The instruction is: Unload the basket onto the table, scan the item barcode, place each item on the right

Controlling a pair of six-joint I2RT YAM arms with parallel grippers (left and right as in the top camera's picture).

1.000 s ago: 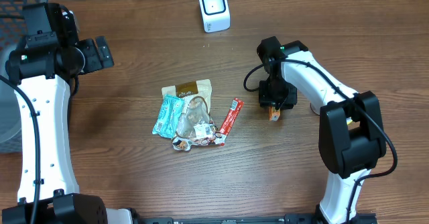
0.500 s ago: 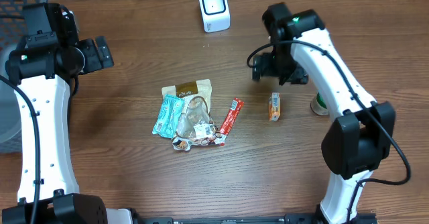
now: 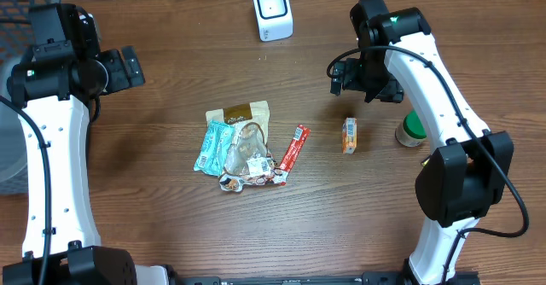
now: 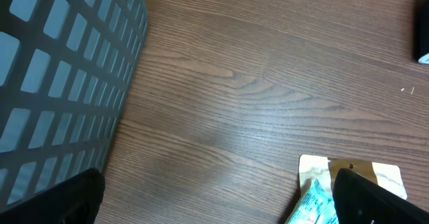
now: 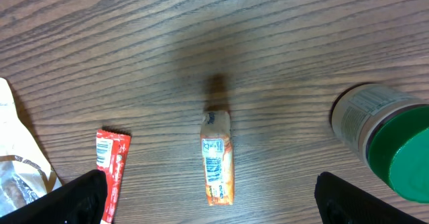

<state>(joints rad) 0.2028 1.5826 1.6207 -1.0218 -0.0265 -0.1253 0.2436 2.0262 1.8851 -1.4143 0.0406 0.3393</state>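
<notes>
Orange packet (image 5: 217, 158) — label (image 5: 213, 149) visible wrist-side and overhead

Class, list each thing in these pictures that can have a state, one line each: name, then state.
left tool, open, empty
right tool, open, empty, raised clear of the orange packet
orange packet, lying flat, not held
green-lidded jar, lid on
red stick packet, lying flat beside the pile
snack pile, heaped, untouched
scanner, standing upright
</notes>
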